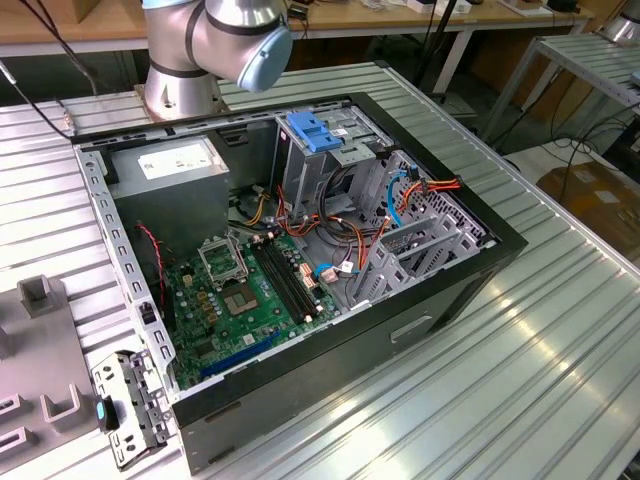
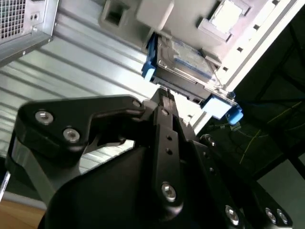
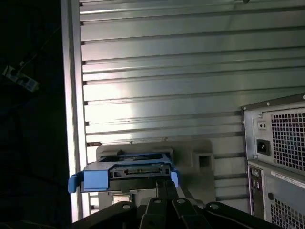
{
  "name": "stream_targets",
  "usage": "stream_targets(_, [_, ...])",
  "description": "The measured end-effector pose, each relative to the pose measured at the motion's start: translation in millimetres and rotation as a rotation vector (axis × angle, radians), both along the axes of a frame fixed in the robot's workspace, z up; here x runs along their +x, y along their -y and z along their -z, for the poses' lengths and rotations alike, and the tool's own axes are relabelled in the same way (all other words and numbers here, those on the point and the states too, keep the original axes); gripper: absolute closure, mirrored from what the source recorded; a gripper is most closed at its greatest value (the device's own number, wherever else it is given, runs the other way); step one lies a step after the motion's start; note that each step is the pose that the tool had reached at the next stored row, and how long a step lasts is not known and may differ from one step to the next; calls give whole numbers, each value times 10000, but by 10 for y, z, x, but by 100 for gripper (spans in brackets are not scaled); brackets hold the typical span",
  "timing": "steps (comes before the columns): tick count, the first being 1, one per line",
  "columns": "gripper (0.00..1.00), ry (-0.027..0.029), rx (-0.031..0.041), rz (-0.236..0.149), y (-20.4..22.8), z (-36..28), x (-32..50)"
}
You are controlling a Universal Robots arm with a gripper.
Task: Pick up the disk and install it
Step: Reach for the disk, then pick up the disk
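Open PC case flat on ribbed worktop. Inside: motherboard, PSU with white sticker, blue bracket atop drive cage, orange and red cables just beside cage. Grey fixture plate at the exterior view's left, beside case.

Robotics lab or workshop, ribbed aluminium table, opened computer tower, seemingly wooden workbenches behind

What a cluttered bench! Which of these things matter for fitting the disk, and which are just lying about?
In the job: the disk, resting on a grey stand; the gripper close by it; the open computer case.
Lying about: a loose metal plate beside the case; the blue bracket atop the drive cage.
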State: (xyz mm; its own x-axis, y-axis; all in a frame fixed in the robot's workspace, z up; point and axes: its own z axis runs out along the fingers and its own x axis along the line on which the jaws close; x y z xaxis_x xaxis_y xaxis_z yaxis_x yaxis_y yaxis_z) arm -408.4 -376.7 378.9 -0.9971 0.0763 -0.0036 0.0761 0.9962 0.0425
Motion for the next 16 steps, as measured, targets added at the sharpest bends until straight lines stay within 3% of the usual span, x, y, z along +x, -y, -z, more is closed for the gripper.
stream_targets(5, [89,-72,0,0,0,19,-286])
stream_targets(10, [89,-145,0,-1,0,31,-473])
stream_targets(16, [89,-154,0,-1,1,32,-497])
